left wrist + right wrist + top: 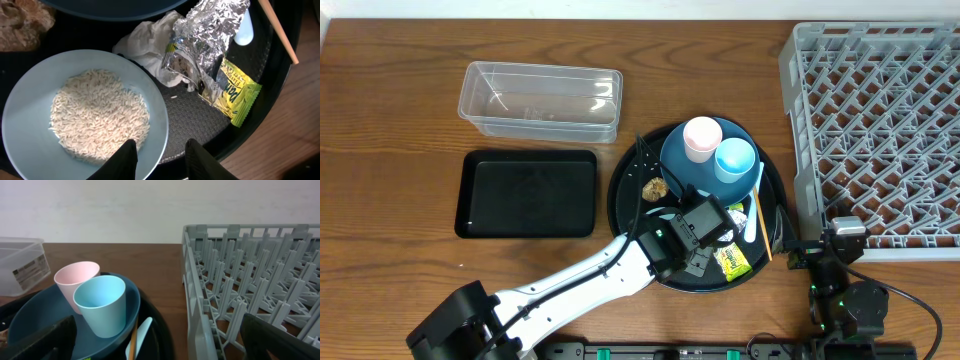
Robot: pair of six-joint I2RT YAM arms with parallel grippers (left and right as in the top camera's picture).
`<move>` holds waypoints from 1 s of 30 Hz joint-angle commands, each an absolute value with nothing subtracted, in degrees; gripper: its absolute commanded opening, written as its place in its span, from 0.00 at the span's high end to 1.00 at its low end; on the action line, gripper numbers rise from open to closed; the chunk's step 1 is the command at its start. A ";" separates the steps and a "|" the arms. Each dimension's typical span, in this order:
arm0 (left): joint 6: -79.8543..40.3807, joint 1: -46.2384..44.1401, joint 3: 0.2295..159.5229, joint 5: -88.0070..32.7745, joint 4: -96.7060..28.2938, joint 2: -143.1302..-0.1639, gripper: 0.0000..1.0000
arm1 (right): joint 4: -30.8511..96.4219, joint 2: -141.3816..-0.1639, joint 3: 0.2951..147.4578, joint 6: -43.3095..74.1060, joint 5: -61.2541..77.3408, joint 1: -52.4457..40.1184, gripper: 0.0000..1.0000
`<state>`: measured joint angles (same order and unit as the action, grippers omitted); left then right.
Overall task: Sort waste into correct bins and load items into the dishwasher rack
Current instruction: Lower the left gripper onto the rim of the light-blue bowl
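My left gripper (162,160) stands astride the rim of the light blue bowl (30,135), one finger over the rice (100,115) and one outside; its jaws are apart, with gaps showing on both sides of the rim. Beside the bowl lie crumpled wrappers (210,30) and a yellow-green packet (235,95). A brown lump (653,187) sits by the dark blue plate (680,165), which carries the pink cup (702,135) and the blue cup (734,158). The spoon (757,195) and the chopstick (760,225) lie to the right. My right gripper (160,345) hangs open and empty beside the rack (880,120).
Everything on the plate side rests in a large round black tray (625,200). The clear tub (542,100) stands at the back left, with the shallow black rectangular tray (525,193) in front of it. Bare wood separates the round tray from the rack.
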<state>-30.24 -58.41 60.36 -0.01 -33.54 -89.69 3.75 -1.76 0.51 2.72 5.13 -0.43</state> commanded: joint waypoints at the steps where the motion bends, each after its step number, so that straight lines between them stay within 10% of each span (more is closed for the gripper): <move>1: -30.74 -58.48 60.10 1.13 -33.50 -90.37 0.66 | 3.84 -1.76 0.32 2.07 4.71 -0.01 0.01; 30: -30.72 -58.48 60.10 1.13 -32.82 -92.64 0.65 | 3.84 -1.76 0.32 2.07 4.71 -0.01 0.01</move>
<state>-30.24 -58.41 60.36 0.05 -32.93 -91.55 3.75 -1.76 0.51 2.72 5.13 -0.43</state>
